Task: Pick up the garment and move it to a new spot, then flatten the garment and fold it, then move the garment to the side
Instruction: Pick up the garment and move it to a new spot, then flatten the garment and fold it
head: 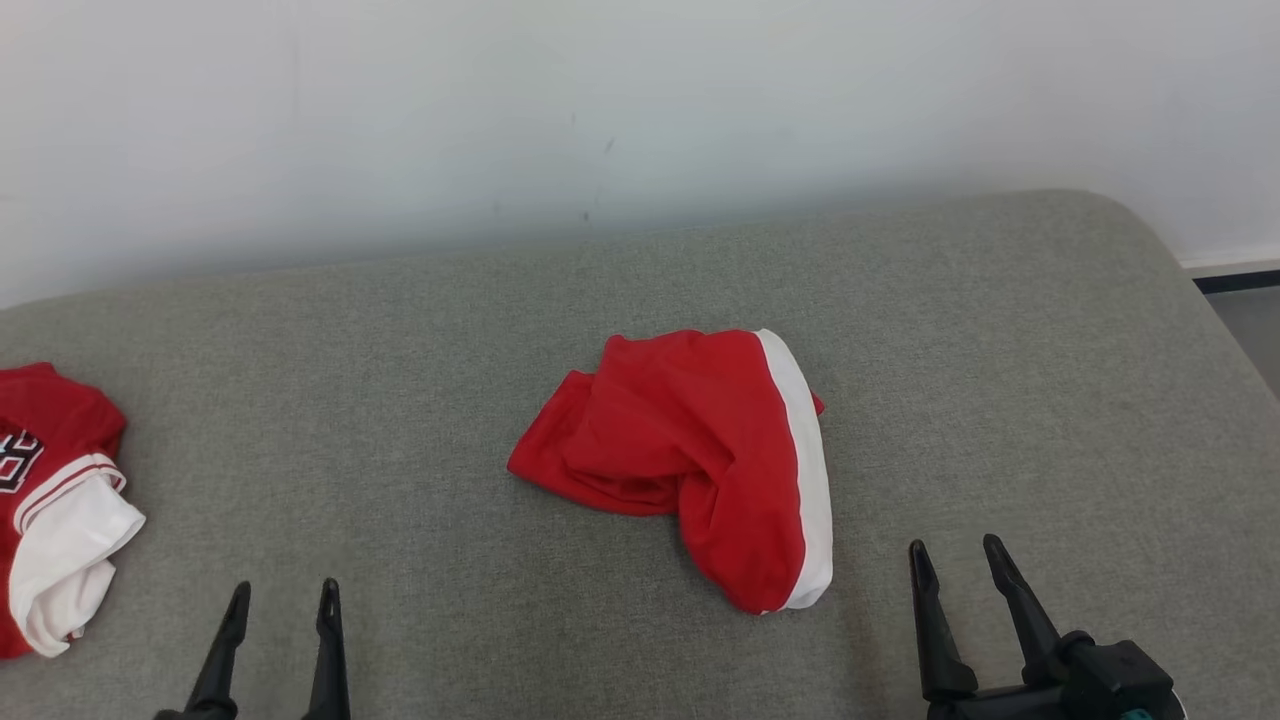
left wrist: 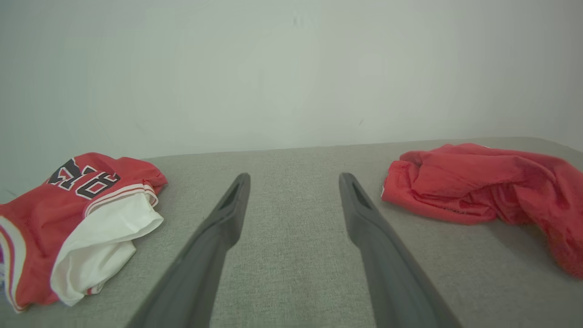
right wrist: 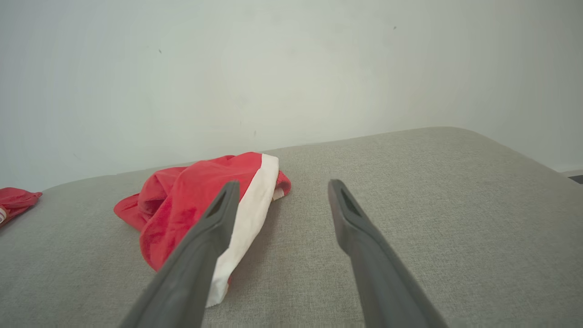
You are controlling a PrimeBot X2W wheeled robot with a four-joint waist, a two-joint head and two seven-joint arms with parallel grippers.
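Pincers first: the left pincer (head: 284,588) stood released and empty, well to the left of the red garment (head: 690,450) and nearer the robot. The right pincer (head: 955,545) was equally wide and empty, near the garment's lower right end and touching no cloth. The red garment lay crumpled in a loose heap on the grey padded surface (head: 400,400), its white side stripe (head: 805,470) curving down the right edge and a flap of red cloth sticking out to its left. A second piece, a red and white jersey (head: 50,480) with dark numerals, lay far to the left of the red garment and apart from it.

By my reading the task had not properly begun — the first step, picking the garment up, was in hand, with no grasp yet made. I took the middle heap for the target, though nothing in the views settled that for certain. The next move would call for the right pincer to reach left and forward onto the striped edge and pinch a raised fold. The left pincer would have to cross toward the flap before any lifting.
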